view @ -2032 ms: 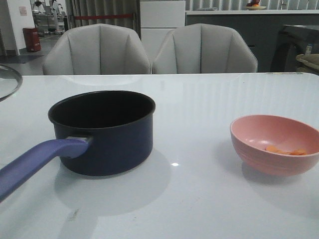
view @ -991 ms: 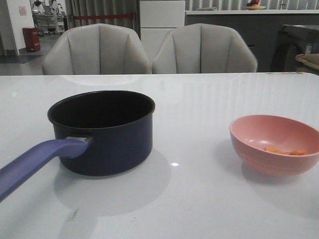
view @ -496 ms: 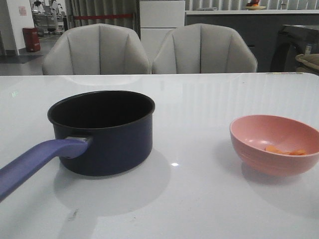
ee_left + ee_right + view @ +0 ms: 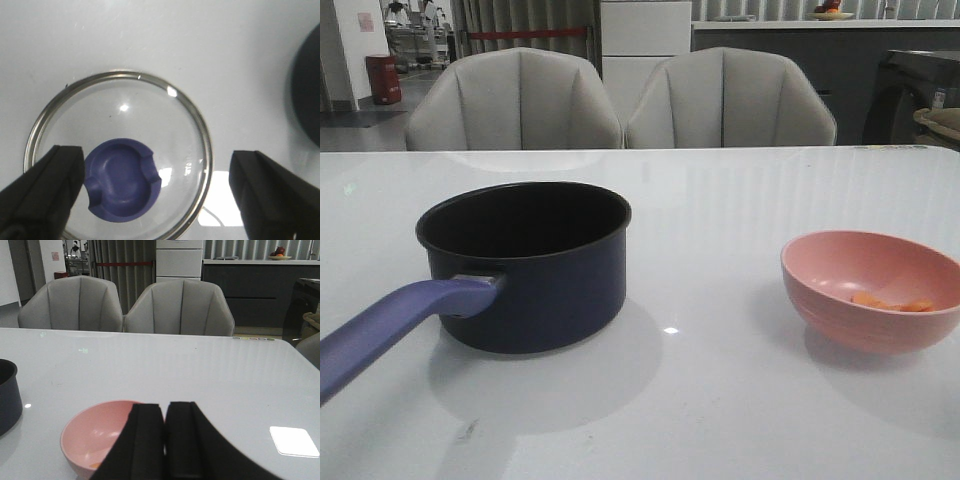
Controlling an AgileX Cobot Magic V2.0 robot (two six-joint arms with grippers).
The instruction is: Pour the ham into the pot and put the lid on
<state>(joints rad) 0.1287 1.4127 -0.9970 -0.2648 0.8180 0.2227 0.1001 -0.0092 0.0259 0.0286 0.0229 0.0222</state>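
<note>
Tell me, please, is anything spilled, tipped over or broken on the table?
Nothing stands out. The pot stands upright and looks empty, the ham lies inside the pink bowl, and the lid rests flat on the table, knob up, with no crack showing.

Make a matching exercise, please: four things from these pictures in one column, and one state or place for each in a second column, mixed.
Things:
1. pot
2. ham
3. lid
4. right gripper

States:
A. lying in the pink bowl
B. flat on the table, under the open left gripper
C. fingers closed together
D. empty, uncovered

Pairs: 1-D, 2-A, 3-B, 4-C
</note>
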